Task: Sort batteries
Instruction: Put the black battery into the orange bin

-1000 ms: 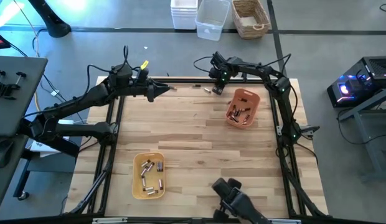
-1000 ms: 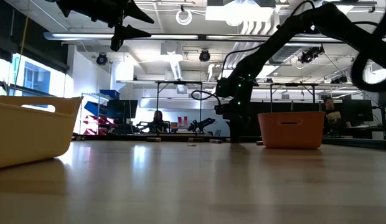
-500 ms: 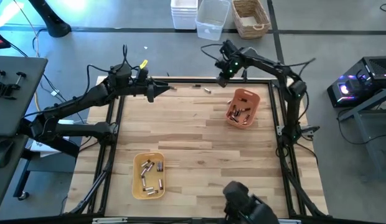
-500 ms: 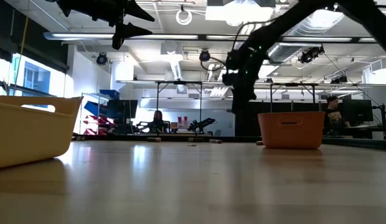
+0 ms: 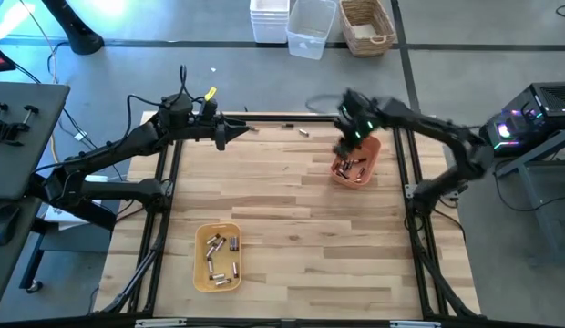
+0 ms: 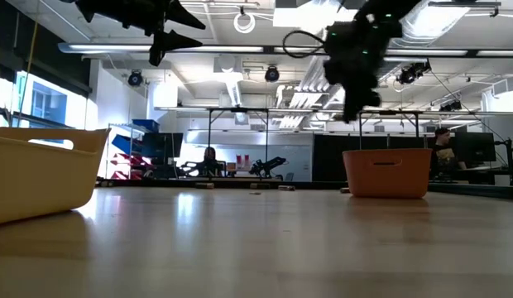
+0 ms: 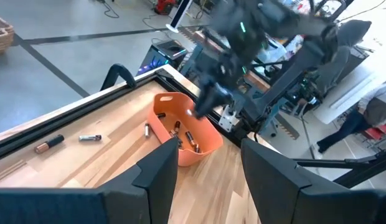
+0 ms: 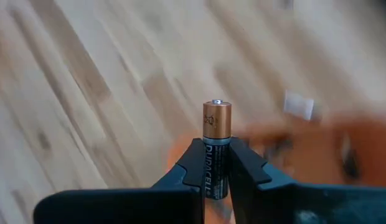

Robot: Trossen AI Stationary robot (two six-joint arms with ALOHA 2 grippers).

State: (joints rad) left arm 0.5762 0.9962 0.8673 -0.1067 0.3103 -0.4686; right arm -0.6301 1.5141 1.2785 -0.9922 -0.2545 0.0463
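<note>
Battery (image 8: 216, 146) upright, pinched between closed right gripper (image 8: 216, 163) fingers.

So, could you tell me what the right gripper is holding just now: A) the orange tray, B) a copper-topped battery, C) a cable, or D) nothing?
B: in the right wrist view the right gripper is clamped on an upright battery, its copper end sticking out beyond the fingertips.

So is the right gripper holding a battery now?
Yes: the right gripper is shut on a copper-topped battery, above the orange tray.
</note>
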